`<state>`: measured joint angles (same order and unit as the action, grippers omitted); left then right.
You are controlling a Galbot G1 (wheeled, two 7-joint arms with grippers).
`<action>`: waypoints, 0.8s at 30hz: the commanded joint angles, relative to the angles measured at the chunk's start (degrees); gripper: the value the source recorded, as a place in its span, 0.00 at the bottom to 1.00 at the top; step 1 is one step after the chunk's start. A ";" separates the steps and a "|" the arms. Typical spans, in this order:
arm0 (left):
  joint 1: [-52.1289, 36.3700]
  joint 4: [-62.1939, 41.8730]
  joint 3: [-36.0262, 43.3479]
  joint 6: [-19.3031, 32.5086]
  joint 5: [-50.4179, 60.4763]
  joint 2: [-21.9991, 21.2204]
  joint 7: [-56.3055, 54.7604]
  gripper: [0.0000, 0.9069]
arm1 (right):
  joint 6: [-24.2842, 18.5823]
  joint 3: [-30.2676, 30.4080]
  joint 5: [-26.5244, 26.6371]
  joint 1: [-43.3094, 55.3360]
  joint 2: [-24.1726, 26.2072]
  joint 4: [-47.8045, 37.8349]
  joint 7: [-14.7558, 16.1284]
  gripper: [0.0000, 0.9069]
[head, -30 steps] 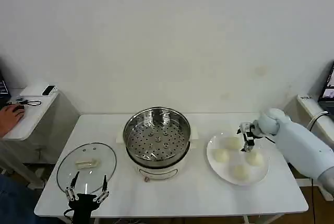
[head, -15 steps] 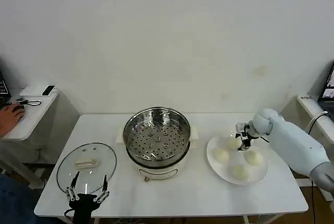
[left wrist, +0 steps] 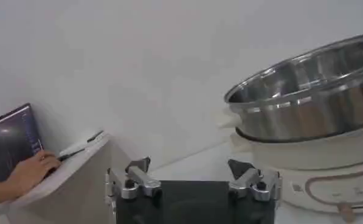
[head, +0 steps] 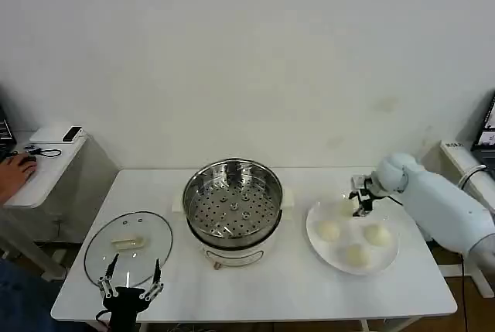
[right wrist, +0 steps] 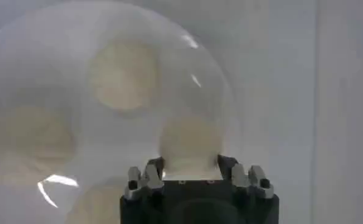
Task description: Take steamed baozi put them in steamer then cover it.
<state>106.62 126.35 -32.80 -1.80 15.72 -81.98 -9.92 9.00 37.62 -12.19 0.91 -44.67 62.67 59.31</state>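
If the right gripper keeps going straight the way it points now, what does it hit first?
Most likely the baozi framed between the right gripper fingers, the far one on the plate. The jaws look open around it; how close is unclear.

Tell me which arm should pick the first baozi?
Right. The right gripper is already over the plate, fingers straddling a baozi. The left gripper sits open by the glass lid, across the steamer.

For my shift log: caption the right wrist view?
Right gripper straddles one steamed baozi on the white plate, three more alongside.
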 commanded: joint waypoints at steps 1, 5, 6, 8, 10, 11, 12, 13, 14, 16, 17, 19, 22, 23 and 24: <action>0.13 0.20 0.05 0.01 0.02 0.07 -0.01 1.00 | 0.01 2.18 3.98 5.35 2.36 3.99 0.01 0.69; 0.15 0.54 -0.09 -0.01 -0.19 0.51 -0.01 1.00 | 0.57 6.39 8.70 12.21 2.11 5.96 0.20 0.69; 0.12 0.52 -0.16 0.00 -0.24 0.69 -0.02 1.00 | 0.65 7.23 9.66 13.81 1.70 6.20 0.20 0.69; 0.10 0.51 -0.17 -0.01 -0.33 0.83 -0.02 1.00 | 0.84 9.44 11.79 16.89 0.58 6.62 -0.07 0.69; 0.01 0.52 -0.16 0.00 -0.41 0.98 -0.01 1.00 | 0.96 11.48 14.36 19.55 -1.13 6.52 -0.37 0.69; -0.05 0.52 -0.17 -0.01 -0.49 1.06 0.00 1.00 | 0.96 12.71 15.07 21.12 -2.25 6.33 -0.50 0.69; -0.12 0.52 -0.22 -0.02 -0.56 1.17 0.02 1.00 | 0.98 13.63 15.78 22.59 -3.22 6.13 -0.63 0.69; -0.15 0.52 -0.23 -0.02 -0.62 1.22 0.03 1.00 | 0.97 14.43 16.46 23.40 -3.98 6.01 -0.73 0.69; -0.24 0.47 -0.27 -0.04 -0.69 1.35 0.05 1.00 | 0.87 15.76 17.61 25.16 -5.46 5.71 -0.92 0.69; -0.43 0.32 -0.34 -0.06 -0.85 1.48 0.09 1.00 | 0.83 18.21 19.74 28.11 -8.42 5.39 -1.56 0.69; -0.53 0.22 -0.37 -0.06 -0.93 1.54 0.10 1.00 | 0.62 19.45 20.83 29.15 -10.15 5.34 -2.11 0.69; -0.78 -0.10 -0.44 -0.08 -1.15 1.59 0.11 1.00 | 0.45 20.91 22.47 30.26 -13.46 5.46 -2.44 0.69; -1.01 -0.24 -0.51 -0.09 -1.30 1.70 0.12 1.00 | -0.78 22.63 23.10 30.82 -17.94 5.59 -2.84 0.69; -1.00 -0.27 -0.56 -0.11 -1.34 1.75 0.16 1.00 | -1.16 23.60 23.19 31.03 -19.89 5.49 -2.83 0.69; -1.01 -0.35 -0.60 -0.10 -1.35 1.81 0.14 1.00 | -2.23 24.19 22.85 31.12 -21.08 5.37 -2.91 0.69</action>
<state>105.62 125.97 -33.55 -1.86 14.33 -80.15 -9.79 7.10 57.48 6.08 26.99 -59.18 67.36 57.42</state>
